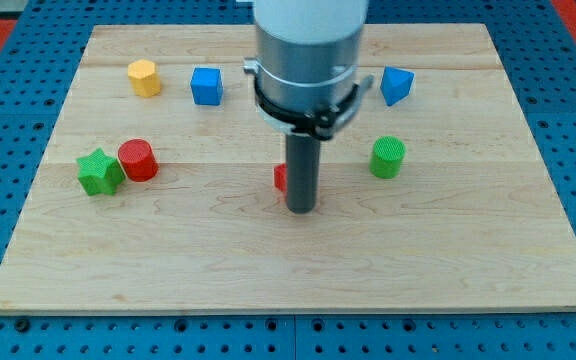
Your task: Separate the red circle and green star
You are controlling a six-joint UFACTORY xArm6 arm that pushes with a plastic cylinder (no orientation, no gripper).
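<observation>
The red circle (pixel 138 159) stands at the view's left on the wooden board (pixel 448 270), touching or nearly touching the green star (pixel 99 172) just to its left. My tip (pixel 301 208) rests near the board's middle, well to the right of both blocks. A small red block (pixel 280 178) sits right against the rod's left side, mostly hidden behind it.
A yellow hexagon (pixel 144 77) and a blue cube (pixel 206 86) lie at the view's top left. A blue block (pixel 396 85) lies at the top right. A green cylinder (pixel 388 157) stands right of the rod. The arm's body hides the top middle.
</observation>
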